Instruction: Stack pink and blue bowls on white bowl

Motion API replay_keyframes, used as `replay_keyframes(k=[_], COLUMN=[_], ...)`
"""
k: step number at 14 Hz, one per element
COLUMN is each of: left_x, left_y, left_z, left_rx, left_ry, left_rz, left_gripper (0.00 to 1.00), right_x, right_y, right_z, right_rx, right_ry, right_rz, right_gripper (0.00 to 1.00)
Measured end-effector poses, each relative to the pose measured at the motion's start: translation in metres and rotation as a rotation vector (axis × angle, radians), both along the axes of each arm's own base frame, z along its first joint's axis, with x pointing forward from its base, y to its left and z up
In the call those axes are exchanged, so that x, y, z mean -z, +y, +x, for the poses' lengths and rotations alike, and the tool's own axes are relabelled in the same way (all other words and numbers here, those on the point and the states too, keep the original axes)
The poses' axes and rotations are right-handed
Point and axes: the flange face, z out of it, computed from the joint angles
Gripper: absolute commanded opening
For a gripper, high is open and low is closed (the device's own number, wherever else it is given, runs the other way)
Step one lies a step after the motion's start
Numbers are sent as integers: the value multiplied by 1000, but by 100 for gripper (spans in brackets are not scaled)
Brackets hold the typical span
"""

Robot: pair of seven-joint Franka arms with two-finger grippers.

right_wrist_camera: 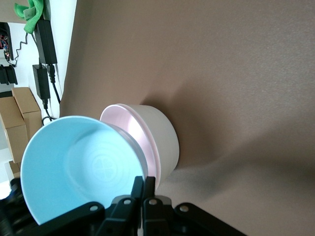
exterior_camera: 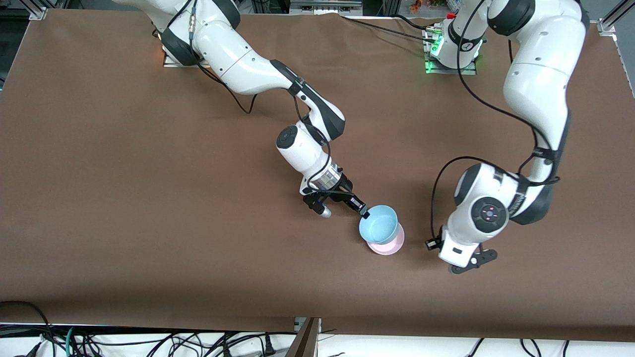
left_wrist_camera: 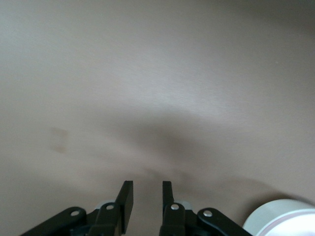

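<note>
The light blue bowl is tilted, right over the pink bowl, near the middle of the table. My right gripper is shut on the blue bowl's rim. In the right wrist view the gripper pinches the rim of the blue bowl. The pink bowl sits nested in the white bowl. My left gripper is open and empty, low over the table beside the stack, toward the left arm's end. In the left wrist view, past the gripper, the white bowl shows at the frame's edge.
Brown table cover all round the stack. Cables hang below the table's edge nearest the front camera. Cardboard boxes and power bricks stand off the table in the right wrist view.
</note>
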Motion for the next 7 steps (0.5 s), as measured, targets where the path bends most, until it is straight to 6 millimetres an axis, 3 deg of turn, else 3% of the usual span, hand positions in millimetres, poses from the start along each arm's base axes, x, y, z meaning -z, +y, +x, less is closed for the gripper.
replay_keyframes(k=[7], left_x=[-91], left_y=[25], left_z=[-12], left_rx=[74], left_ry=[59], left_rz=[12], left_gripper=[36], right_x=[0], right_y=[0], right_z=[0], right_rx=[0], right_ry=[0], right_rz=[0], right_gripper=[1])
